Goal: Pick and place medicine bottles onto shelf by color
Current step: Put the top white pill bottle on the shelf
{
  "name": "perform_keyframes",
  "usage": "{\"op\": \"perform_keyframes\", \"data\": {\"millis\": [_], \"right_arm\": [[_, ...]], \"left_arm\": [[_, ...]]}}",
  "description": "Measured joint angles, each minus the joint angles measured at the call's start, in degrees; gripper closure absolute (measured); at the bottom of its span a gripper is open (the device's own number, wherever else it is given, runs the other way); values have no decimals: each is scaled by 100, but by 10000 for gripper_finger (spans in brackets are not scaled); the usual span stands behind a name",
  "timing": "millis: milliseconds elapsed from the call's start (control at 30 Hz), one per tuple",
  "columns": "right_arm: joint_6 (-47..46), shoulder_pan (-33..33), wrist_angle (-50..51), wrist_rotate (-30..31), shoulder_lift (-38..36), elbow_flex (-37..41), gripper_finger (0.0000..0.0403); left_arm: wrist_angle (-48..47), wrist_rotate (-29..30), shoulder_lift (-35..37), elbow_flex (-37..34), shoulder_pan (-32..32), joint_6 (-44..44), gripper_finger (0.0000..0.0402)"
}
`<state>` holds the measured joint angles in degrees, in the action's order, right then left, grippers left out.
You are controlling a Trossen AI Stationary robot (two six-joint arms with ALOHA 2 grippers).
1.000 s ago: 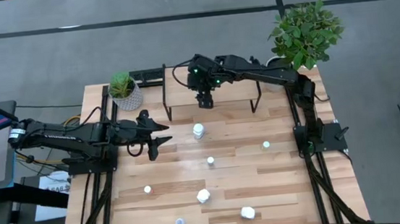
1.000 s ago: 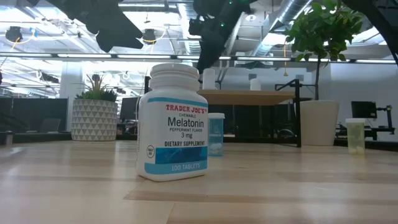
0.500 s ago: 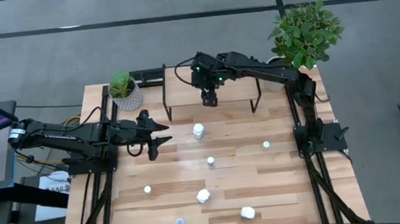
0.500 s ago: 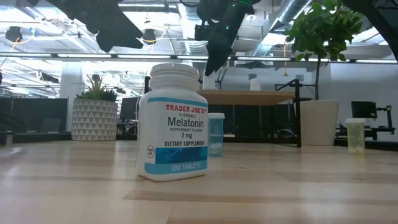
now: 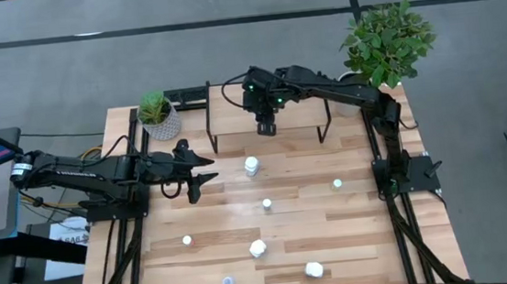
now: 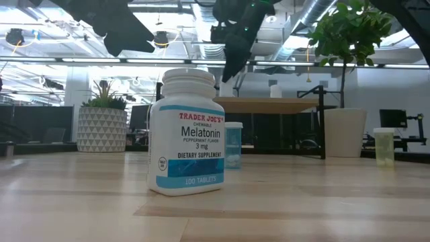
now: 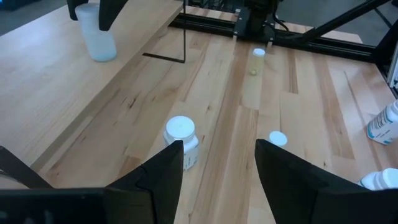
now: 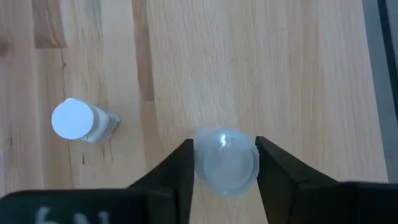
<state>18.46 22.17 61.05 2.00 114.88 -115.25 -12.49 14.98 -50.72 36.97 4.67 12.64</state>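
I am watching the right gripper (image 5: 267, 128) hanging over the low light-wood shelf on thin black legs (image 5: 298, 124) at the upper middle of the high view, and its fingers (image 8: 180, 168) are pressing against both sides of a small pale-blue translucent bottle (image 8: 225, 163), which is sitting at the lower centre of the right wrist view. So the claw is pinching that bottle, which, in the upper left of the left wrist view, is standing upright on the shelf top. The contact seems to be sitting high, near the bottle's rim, so I am judging the hold as shallow: if the arm is lifting or shifting it sideways, the bottle may be slipping out or tipping over on the shelf. A second small bottle with a white cap (image 8: 78, 121) is standing on the table below the shelf at the left of the right wrist view; a swing that way risks knocking it down. If this bottle is being released, a tilted letting-go could send it rolling off the shelf edge onto the wooden table (image 5: 363, 234). The left gripper (image 5: 206, 176) is waiting at the left middle of the high view with its fingers spread and nothing between them, well apart from the shelf.
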Motion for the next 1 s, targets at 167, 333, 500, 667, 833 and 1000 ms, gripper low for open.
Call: {"op": "perform_keyframes", "data": {"millis": [167,333,500,667,833,1000], "right_arm": [[4,-2,326,2,-10,-35,277],[4,-18,1049,-5,3,-365,266],[2,-59,1875,-4,-60,-855,278],[1,-90,2398,-24,-204,-1255,275],[-22,-66,2660,-53,-574,-1309,276],[-244,15,2895,-57,-1017,-1308,276]], "left_arm": [[0,0,0,0,0,0,216],[0,0,0,0,0,0,217],[-2,0,0,0,1,-2,217],[-2,2,2,0,0,-2,217],[-8,54,2,0,-4,-4,217],[-11,79,2,0,-4,-4,216]]}}
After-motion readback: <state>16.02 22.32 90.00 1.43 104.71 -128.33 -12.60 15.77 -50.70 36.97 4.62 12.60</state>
